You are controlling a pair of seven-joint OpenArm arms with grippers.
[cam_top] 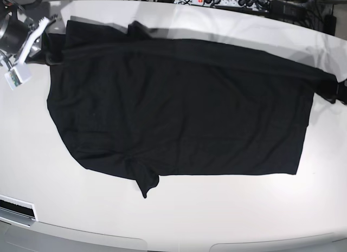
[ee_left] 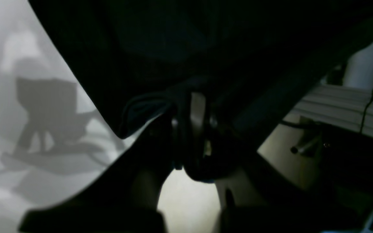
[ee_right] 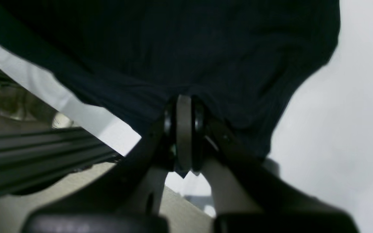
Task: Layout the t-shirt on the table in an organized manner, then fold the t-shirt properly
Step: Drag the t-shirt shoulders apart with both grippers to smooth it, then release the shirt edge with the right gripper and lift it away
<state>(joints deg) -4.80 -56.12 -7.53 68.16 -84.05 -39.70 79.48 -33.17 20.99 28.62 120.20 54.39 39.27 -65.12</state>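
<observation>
Glossy white tabletop (cam_top: 179, 214) carries the plain black fabric t-shirt (cam_top: 179, 111), spread centrally. Left gripper (ee_left: 191, 106) and right gripper (ee_right: 184, 106) are each clamped on it, at opposite ends. Layout is judged underway; release and smoothing are required next.

A power strip (cam_top: 217, 1) and what look like cables (cam_top: 303, 11) lie behind.

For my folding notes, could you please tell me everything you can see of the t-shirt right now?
The t-shirt is plain black, soft-looking fabric, spread mostly flat across the white table. One short sleeve sticks out toward the near edge, slightly crumpled. The far edge is raised, casting a shadow on the table. The right gripper and left gripper are each shut on a bunched bit of cloth at opposite ends. No print or tag is discernible.
</observation>
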